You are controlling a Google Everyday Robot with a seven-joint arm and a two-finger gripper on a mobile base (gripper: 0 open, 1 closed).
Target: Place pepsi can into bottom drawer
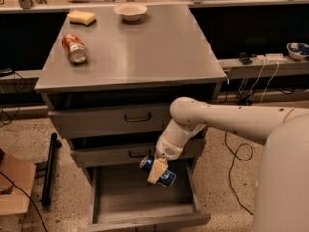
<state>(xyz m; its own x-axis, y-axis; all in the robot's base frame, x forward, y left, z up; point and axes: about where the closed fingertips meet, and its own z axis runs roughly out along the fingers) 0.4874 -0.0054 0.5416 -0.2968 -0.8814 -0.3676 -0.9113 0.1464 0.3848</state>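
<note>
My gripper (pixel 157 170) is shut on the pepsi can (pixel 165 176), a dark blue can with a silver top, held on its side. It hangs just in front of the middle drawer and above the open bottom drawer (pixel 140 207), whose plain grey inside shows below it. The can is over the back right part of that drawer and does not touch it. My white arm reaches in from the right.
A red-orange soda can (pixel 74 48) lies on the cabinet top (pixel 145 47), with a yellow sponge (pixel 81 17) and a white bowl (pixel 130 10) behind it. The two upper drawers are shut. A cardboard box (pixel 14 187) and a black bar (pixel 49 170) are on the floor at left.
</note>
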